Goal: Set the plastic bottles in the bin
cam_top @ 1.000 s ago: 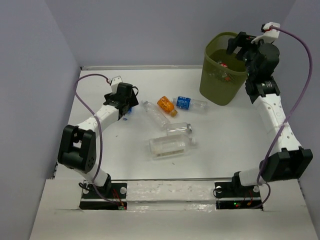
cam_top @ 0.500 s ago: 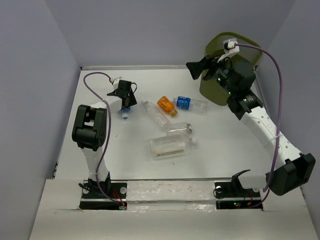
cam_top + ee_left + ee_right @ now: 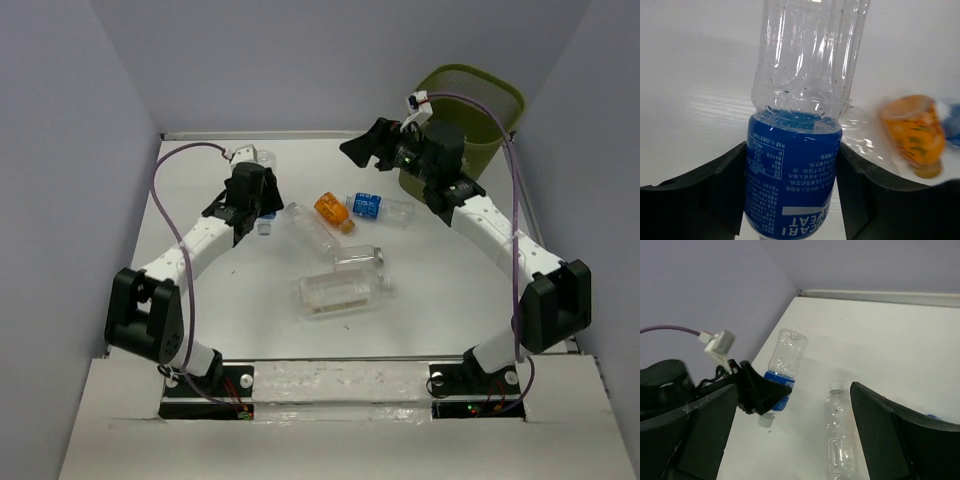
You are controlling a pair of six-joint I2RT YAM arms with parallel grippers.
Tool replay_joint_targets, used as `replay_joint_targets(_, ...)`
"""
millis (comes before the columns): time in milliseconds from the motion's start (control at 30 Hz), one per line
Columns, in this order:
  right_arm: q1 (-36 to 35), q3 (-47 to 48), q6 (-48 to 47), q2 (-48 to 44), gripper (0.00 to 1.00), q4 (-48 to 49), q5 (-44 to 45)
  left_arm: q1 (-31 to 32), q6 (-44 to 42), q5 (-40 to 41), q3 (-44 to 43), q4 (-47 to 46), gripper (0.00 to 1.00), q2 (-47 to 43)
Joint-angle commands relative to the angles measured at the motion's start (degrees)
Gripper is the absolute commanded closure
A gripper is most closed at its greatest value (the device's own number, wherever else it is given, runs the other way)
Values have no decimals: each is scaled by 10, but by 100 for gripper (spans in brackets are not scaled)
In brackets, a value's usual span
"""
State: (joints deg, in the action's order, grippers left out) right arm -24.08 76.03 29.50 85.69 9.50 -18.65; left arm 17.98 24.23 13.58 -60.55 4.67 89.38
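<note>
The left claw (image 3: 792, 202) is clenched on a blue-labelled bottle (image 3: 792, 165), one finger on each side of the label. The white lettering on the label sits upside down in the left wrist view and runs out of sight round the bottle's side. "OCARI" and "WEAT" can be read, and the block of fine print beside them is too small to make out. The bottle's clear ribbed body extends away from the claw, and its pale cap end points back toward the arm. Whether it clears the bench (image 3: 230, 300) cannot be told.

The right claw (image 3: 362, 147) is released, its fingers spread wide with nothing between them. It hangs over the far side of the bench, just left of the bin (image 3: 497, 100). The bin is olive green, and the right arm partly covers it.

Five bottles lie mid-bench:
- An orange bottle (image 3: 330, 209), blurred in the left wrist view.
- A second blue-labelled bottle (image 3: 372, 206) just beside the orange one, its print unreadable.
- A long clear bottle (image 3: 312, 228).
- A small clear bottle (image 3: 358, 257).
- A large squarish bottle (image 3: 340, 293).
</note>
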Motion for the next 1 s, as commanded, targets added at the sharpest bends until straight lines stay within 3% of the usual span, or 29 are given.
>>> replay_joint_targets(0,-11,9,90,17,1,69,-53,92,-31,-70,38,-79,42,-114)
replay_joint_targets(67,-16,4,106,27,0,80,-66,116,-33,-100,75,-98,41,-154)
replay_joint_targets(167,-27,-4,120,44,0,101,-96,134,-10,-207,124,-146,41,-194)
replay_joint_targets(300,-39,-4,113,61,0,85,-113,141,5,-256,148,-179,41,-225)
replay_joint_targets(467,-56,-40,103,55,0,64,-63,165,-11,-258,152,-191,41,-266)
replay_joint_targets(767,-99,-72,88,47,0,48,-52,177,-17,-276,157,-216,40,-283)
replay_joint_targets(867,-99,-99,105,29,17,116,-47,183,-22,-288,149,-210,39,-269)
replay_joint_targets(967,-99,-95,101,16,58,129,-15,187,-27,-289,146,-199,32,-272)
